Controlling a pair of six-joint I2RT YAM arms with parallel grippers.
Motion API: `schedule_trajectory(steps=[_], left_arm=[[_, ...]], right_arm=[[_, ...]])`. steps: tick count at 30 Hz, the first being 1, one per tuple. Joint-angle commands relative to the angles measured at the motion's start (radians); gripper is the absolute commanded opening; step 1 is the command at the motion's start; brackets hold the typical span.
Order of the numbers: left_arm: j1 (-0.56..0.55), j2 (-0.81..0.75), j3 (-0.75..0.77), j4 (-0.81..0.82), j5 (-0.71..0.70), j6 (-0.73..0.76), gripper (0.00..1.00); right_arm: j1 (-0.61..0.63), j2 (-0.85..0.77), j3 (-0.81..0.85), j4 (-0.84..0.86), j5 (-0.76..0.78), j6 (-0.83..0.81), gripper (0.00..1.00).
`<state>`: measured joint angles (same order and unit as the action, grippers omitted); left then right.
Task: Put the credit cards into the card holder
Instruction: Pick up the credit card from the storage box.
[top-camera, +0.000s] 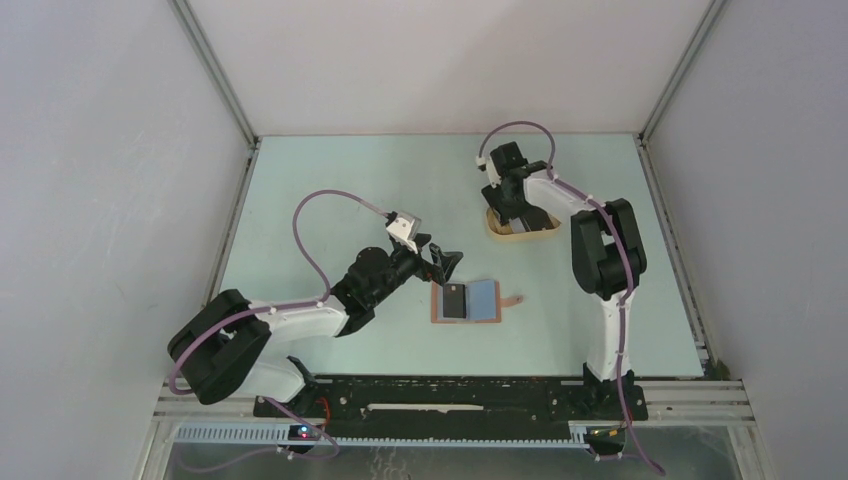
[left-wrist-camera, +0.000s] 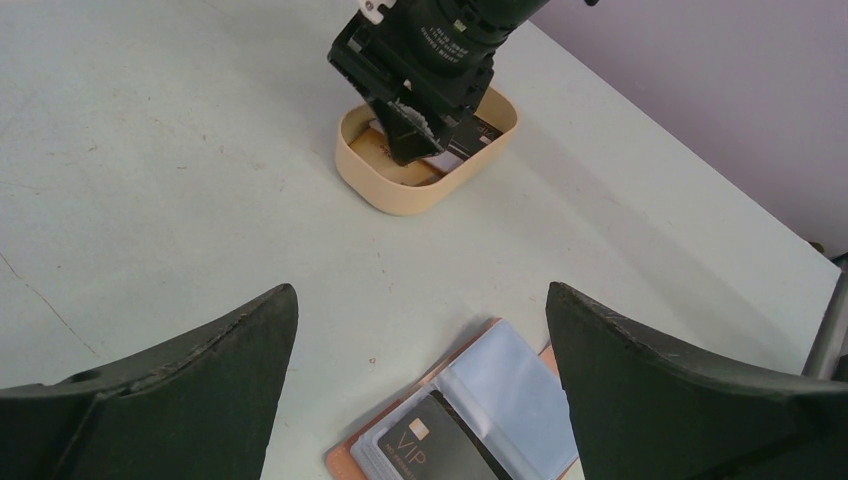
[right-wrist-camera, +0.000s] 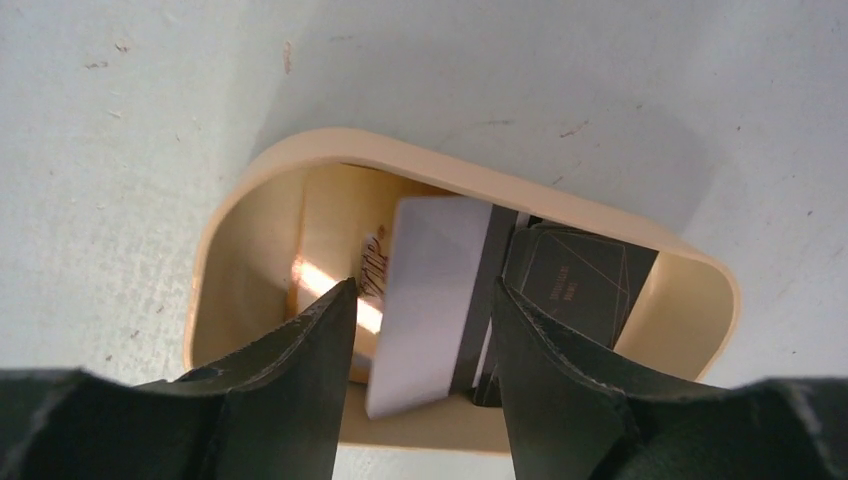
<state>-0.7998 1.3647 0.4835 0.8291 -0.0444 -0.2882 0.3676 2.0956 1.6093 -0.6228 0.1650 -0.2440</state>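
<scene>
white card (right-wrist-camera: 435, 290) flanked by right hand (right-wrist-camera: 422, 300), in tan tray (right-wrist-camera: 450, 172)

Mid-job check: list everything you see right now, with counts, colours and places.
card holder: one, reddish-brown outside, pale blue inside, lying open at table centre.
black card: one, on the holder's left half in the top view.
tray: one, tan oval, just right of the table's centre, toward the back.
pale card: one, whitish with a dark stripe, tilted in the tray.
dark patterned card: one, black, in the tray beside the pale card; more may lie underneath.
table: one, pale green.
left tool: one, black, open, above the table near the card holder.
right tool: one, black, down in the tray, fingers either side of the pale card; grip unclear.
</scene>
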Motion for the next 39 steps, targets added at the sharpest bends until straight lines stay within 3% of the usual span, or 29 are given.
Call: schedule_trajectory(steps=[1, 13, 18, 31, 39], left_arm=[[0.004, -0.026, -0.022, 0.045, 0.012, 0.0, 0.99], [0.004, -0.026, -0.023, 0.045, 0.015, 0.0, 0.99], [0.004, -0.026, -0.023, 0.047, 0.015, 0.001, 0.99], [0.004, -0.029, -0.028, 0.051, 0.017, 0.001, 0.99], [0.004, -0.03, -0.031, 0.058, 0.021, 0.001, 0.99]], right_arm=[[-0.035, -0.093, 0.005, -0.034, -0.081, -0.006, 0.6], [-0.1, -0.122, -0.001, -0.052, -0.153, -0.012, 0.55], [-0.093, -0.117, -0.008, -0.066, -0.319, 0.001, 0.65], [-0.046, -0.004, 0.051, -0.079, -0.186, 0.01, 0.69], [-0.046, -0.033, 0.036, -0.06, -0.101, 0.009, 0.6]])
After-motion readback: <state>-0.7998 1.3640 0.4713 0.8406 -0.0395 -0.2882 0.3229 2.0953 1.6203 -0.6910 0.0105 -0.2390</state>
